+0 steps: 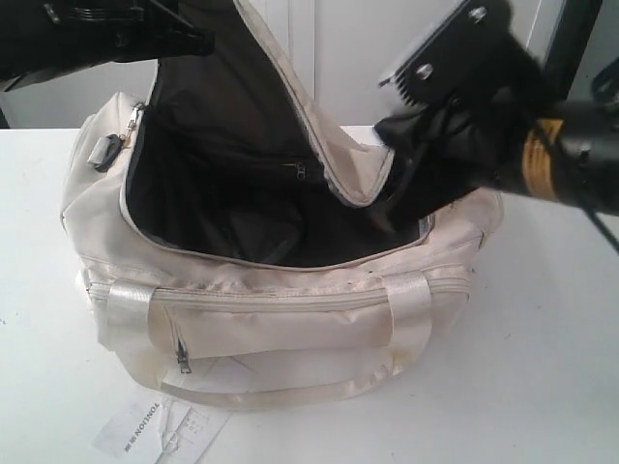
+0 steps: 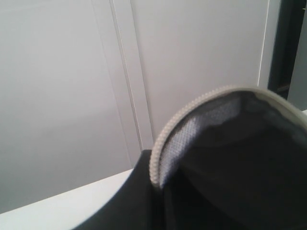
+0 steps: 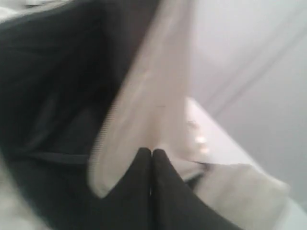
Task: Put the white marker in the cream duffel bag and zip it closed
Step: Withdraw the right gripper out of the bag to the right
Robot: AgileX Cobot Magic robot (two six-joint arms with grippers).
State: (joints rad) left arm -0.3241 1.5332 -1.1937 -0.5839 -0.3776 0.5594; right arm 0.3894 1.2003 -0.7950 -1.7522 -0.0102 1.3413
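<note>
No white marker in sight, right pincer (image 3: 151,157) closed empty at right rim of cream duffel bag (image 1: 290,333), left pincer (image 1: 191,41) apparently pinching flap (image 1: 290,92) up, upper left.

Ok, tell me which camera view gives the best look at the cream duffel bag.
The exterior view: the whole cream duffel bag shows, mouth open, dark lining, front pocket and handles. The left wrist view catches only its flap edge with zipper teeth; the right wrist view, a blurred strip of flap.
</note>
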